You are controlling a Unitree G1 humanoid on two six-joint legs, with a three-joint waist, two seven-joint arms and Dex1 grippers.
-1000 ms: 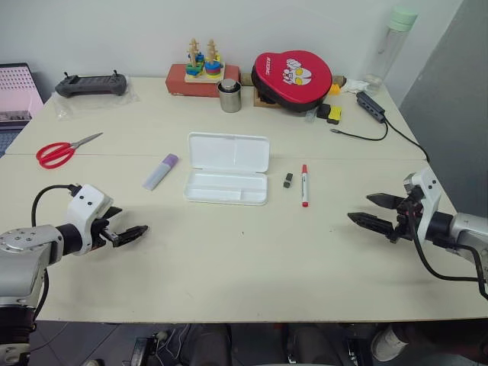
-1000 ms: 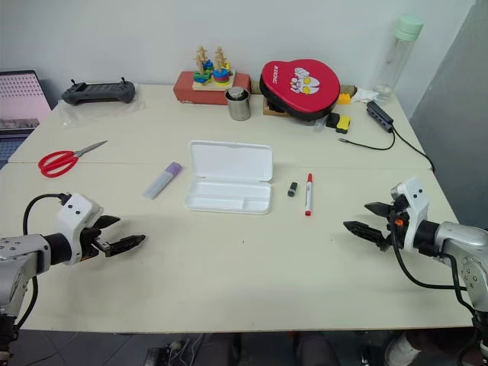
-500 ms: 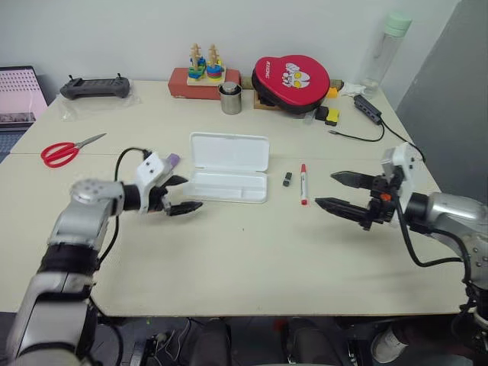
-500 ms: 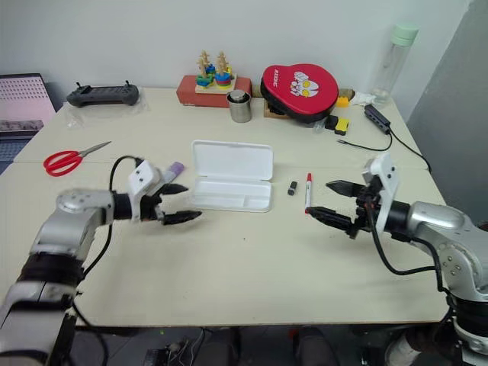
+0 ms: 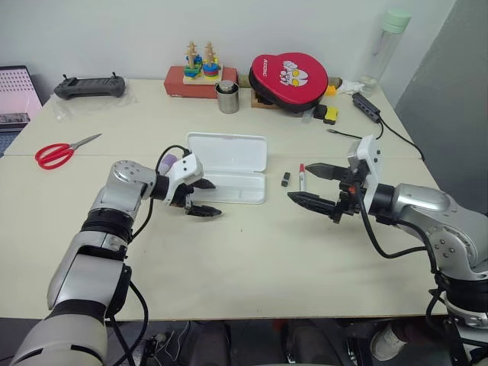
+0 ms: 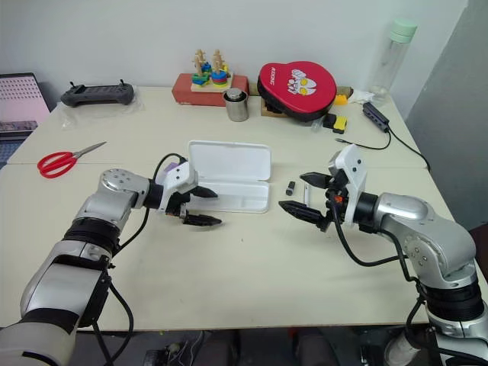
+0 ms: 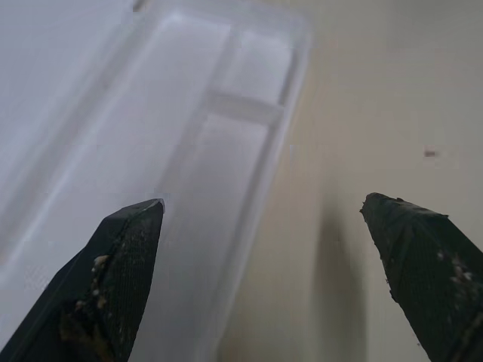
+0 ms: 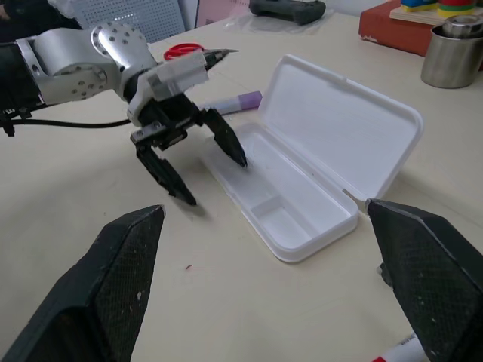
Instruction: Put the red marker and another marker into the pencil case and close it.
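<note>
The left gripper [image 5: 206, 197] stands with its two black fingers spread wide and nothing between them, poised at the near left end of the flat white plastic pencil case [image 5: 226, 177], which lies with its lid open on the pale tabletop [image 5: 244, 267]. The short lavender highlighter with a purple cap [image 8: 230, 102] lies just behind that gripper, beside the case. The right gripper [image 5: 309, 184] also gapes empty, just beside the slim white marker with a red cap [image 5: 302, 175]. A small black stub [image 5: 286, 179] lies between that marker and the case.
</note>
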